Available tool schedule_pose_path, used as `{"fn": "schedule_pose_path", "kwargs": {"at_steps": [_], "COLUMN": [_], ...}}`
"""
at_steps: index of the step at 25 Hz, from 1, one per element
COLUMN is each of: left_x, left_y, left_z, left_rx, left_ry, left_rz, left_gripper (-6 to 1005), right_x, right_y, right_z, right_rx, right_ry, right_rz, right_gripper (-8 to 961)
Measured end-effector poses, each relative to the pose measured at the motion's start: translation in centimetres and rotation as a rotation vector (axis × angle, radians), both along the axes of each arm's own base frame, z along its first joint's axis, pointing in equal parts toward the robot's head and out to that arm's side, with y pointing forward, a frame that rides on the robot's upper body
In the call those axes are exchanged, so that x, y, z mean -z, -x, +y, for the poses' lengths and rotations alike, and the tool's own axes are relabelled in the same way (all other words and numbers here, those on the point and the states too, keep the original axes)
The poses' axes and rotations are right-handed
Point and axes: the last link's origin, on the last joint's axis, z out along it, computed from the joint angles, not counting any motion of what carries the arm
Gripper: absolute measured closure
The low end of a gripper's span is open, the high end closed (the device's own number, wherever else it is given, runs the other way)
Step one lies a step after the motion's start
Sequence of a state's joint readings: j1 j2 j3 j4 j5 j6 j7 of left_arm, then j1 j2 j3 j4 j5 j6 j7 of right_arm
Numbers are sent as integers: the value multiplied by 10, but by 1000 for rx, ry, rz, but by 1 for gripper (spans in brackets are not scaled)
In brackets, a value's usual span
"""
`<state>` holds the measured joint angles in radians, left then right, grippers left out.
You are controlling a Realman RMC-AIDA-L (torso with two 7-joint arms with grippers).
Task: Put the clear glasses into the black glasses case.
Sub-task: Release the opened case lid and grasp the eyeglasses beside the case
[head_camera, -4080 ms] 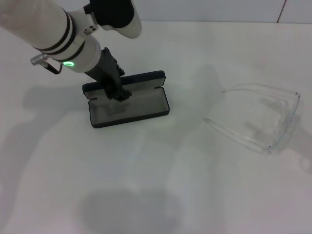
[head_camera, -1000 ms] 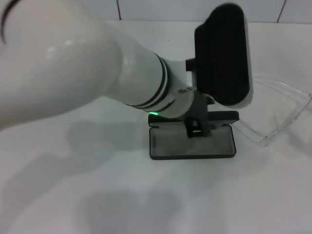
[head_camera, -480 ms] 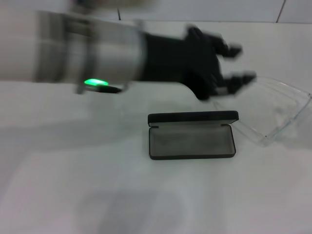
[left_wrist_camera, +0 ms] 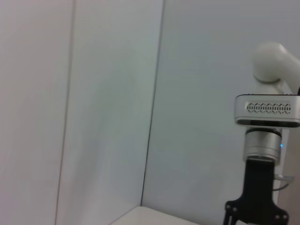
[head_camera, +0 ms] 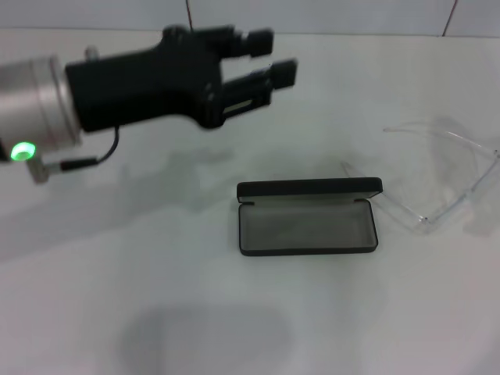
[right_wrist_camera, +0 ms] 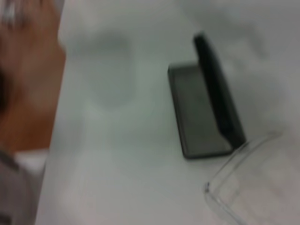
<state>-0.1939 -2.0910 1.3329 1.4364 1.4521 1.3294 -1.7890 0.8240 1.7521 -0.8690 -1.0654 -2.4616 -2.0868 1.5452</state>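
The black glasses case [head_camera: 308, 226] lies open in the middle of the table, lid standing up along its far side, grey lining bare; the right wrist view also shows the case [right_wrist_camera: 206, 117]. The clear glasses [head_camera: 445, 176] rest on the table just right of the case, one arm tip close to its right end. In the right wrist view the glasses [right_wrist_camera: 253, 187] lie beside the case's end. My left gripper [head_camera: 272, 56] hovers open and empty, up and to the left of the case, fingers pointing right. My right arm [left_wrist_camera: 262, 140] hangs upright, seen from the left wrist.
White table [head_camera: 156, 297] spreads around the case, with a tiled wall behind. In the right wrist view the table edge [right_wrist_camera: 58, 93] runs beside a brown floor.
The case has been slid right, close to the glasses. My left gripper let go of its lid, lifted and swung back left, and now hangs open away from the case.
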Motion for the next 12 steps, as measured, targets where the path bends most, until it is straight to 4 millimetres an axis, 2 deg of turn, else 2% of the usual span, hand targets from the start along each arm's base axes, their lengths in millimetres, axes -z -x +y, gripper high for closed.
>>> {"fn": "schedule_pose_path", "kwargs": {"at_steps": [3, 6, 7, 12], "left_x": [5, 8, 8, 7], "left_y": [16, 27, 30, 39], "left_z": [-5, -11, -13, -19], "left_rx": [-10, -8, -5, -2], "left_ry": [2, 12, 12, 2], "left_rz": [-40, -103, -125, -162], "left_gripper": [524, 524, 525, 525], "right_x": [17, 29, 45, 82], "right_y": [16, 22, 27, 30], "right_z": [9, 13, 17, 22], "right_rx": [-97, -149, -199, -291], "right_ry": [16, 21, 36, 63], "right_rz": [-140, -214, -285, -404], "right_gripper": [261, 262, 263, 264]}}
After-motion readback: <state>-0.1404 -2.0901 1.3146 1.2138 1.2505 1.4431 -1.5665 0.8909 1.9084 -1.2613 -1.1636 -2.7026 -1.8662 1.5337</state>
